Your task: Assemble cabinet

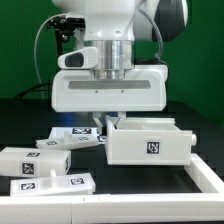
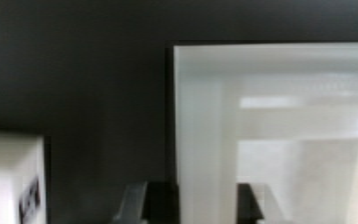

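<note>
The step in hand looks like gripping the cabinet box, at 4 o'clock from the exterior view's centre. The gripper straddles its wall, and I cannot tell whether the jaws pinch it. The next move calls for a firm hold before joining the loose blocks at 8 o'clock.

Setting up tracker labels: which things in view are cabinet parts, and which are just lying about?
Job:
- cabinet box, with the gripper astride one of its walls
- left block
- front block
- rear slab

Not the job:
- black table
- white edge rail
- green backdrop
</note>
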Robot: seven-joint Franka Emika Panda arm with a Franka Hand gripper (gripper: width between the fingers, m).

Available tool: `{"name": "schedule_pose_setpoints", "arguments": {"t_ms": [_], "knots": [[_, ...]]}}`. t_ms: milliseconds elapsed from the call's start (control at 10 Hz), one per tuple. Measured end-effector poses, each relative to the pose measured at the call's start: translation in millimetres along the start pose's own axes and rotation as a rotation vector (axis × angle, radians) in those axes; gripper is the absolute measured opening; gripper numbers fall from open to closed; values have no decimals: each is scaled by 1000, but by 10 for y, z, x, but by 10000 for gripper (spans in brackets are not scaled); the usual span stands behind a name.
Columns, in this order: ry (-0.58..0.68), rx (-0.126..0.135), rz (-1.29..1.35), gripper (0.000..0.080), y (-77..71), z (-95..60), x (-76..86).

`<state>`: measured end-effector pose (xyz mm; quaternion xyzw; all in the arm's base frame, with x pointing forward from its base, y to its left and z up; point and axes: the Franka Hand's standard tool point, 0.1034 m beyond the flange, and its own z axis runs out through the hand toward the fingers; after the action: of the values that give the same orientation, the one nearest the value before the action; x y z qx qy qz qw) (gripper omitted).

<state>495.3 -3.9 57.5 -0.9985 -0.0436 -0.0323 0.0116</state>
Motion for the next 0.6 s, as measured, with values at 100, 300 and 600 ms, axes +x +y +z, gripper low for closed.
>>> {"name": "schedule_pose_setpoints", "arguments": {"t_ms": [100,300,600], "knots": [[-11,9,-148,91,71,9,49],[-15,-1,-297,90,108,23,39],[-52,-11,-628,91,129,26,220]]}}
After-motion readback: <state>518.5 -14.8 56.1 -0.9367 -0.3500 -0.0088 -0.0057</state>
